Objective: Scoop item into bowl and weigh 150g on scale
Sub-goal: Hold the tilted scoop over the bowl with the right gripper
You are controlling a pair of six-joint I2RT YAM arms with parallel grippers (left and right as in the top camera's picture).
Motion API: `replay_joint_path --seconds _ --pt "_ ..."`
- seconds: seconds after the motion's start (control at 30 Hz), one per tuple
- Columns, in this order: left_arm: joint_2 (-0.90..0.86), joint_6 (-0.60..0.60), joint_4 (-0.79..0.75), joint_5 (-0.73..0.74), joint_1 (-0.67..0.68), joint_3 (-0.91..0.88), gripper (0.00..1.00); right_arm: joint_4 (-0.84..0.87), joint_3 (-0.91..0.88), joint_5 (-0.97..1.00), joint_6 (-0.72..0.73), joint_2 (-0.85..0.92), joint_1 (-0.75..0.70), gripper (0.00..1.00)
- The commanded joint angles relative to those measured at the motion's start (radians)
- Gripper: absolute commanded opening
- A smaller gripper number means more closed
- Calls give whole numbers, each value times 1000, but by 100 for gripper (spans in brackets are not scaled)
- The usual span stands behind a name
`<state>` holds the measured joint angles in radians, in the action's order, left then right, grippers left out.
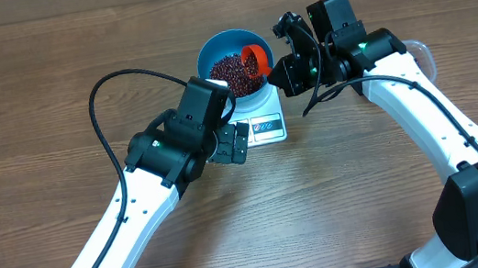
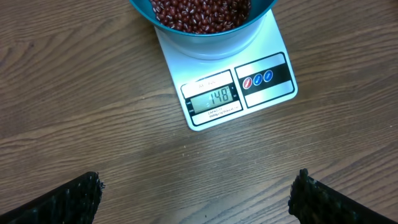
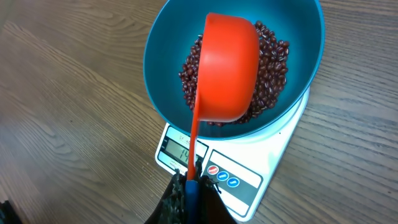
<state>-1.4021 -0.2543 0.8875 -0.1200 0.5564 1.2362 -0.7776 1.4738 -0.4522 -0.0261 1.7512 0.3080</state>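
Note:
The blue bowl [image 1: 209,50] stands on the white scale [image 1: 266,126] and holds a heap of dark red beans [image 1: 231,72]. In the left wrist view the scale [image 2: 273,37] shows 148 on its display [image 2: 211,98], under the bowl [image 2: 205,40] with the beans [image 2: 199,12]. My right gripper [image 3: 193,183] is shut on the blue-tipped handle of the red scoop [image 3: 227,68], which hangs tipped on its side over the beans [image 3: 273,56] in the bowl [image 3: 168,50]. My left gripper [image 2: 198,180] stands open over bare table just in front of the scale, holding nothing.
The wooden table [image 1: 29,87] stretches to all sides. A clear tub [image 1: 422,50] shows partly behind the right arm. A black cable [image 1: 101,106] loops over the left arm.

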Motion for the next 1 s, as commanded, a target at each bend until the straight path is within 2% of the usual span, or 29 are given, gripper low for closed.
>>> replay_joint_path --seconds 0.0,0.5,0.63,0.77,0.97 --pt "7 15 -2 2 0 -7 99 7 26 3 4 -29 -2 4" --pt "7 15 -2 2 0 -7 100 2 26 2 3 -29 -2 4" --pt "7 15 -2 2 0 -7 100 -17 26 -75 -103 -29 0 4" --pt "7 15 -2 2 0 -7 100 -8 26 39 5 -29 -4 4" --pt "7 15 -2 2 0 -7 100 -11 26 40 3 -29 -6 4"
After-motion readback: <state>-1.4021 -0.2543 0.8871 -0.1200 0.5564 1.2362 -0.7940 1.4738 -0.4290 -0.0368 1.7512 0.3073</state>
